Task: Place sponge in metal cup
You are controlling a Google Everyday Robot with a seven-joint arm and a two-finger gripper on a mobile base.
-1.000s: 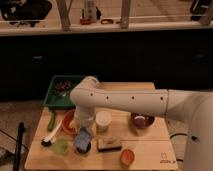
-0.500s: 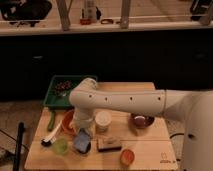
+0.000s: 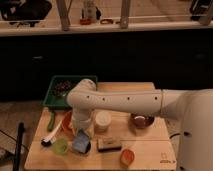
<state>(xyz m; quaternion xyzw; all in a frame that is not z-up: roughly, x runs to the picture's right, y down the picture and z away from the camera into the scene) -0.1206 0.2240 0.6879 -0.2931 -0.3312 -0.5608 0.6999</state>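
One view is all you have: your arm (image 3: 120, 101) reaches left across the table (image 3: 150, 155), and the gripper (image 3: 80, 126) hangs low just above the blue sponge (image 3: 81, 141), which is over the dark metal cup near the front edge between the green cup (image 3: 60, 145) and the tan block (image 3: 109, 144). You cannot tell whether the gripper grasps the sponge, and the metal cup is right under it, so the sponge may already be inside.

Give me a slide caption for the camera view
White arm bends down over a wooden table, gripper low above the blue sponge between green cup and white cup.
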